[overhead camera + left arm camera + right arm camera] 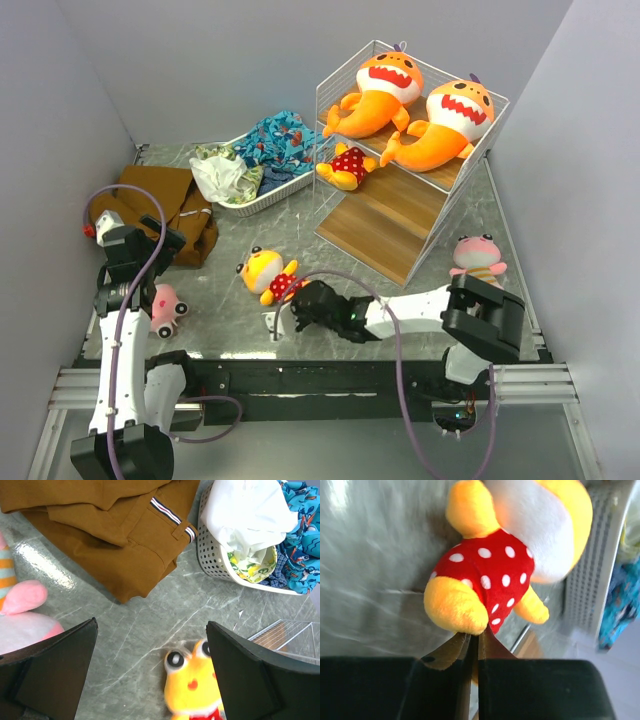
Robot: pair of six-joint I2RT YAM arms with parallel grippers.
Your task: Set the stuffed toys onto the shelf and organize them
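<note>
A yellow-headed doll [268,272] in a red polka-dot dress lies on the table in front of the arms. My right gripper [300,300] is shut at the doll's [500,565] foot, the jaws [474,642] pressed together. My left gripper [150,670] hangs wide open above bare table, with the doll's head [192,685] by its right finger. A pink striped plush [165,308] lies beside the left arm, another [478,258] right of the shelf [385,225]. Two orange sharks [385,90] [450,120] and a second doll [348,165] rest on the shelf.
A brown cloth [165,205] lies at the back left. A low white basket [250,175] of patterned clothes stands between it and the shelf. The basket's wall [215,555] and the brown cloth [100,530] fill the top of the left wrist view.
</note>
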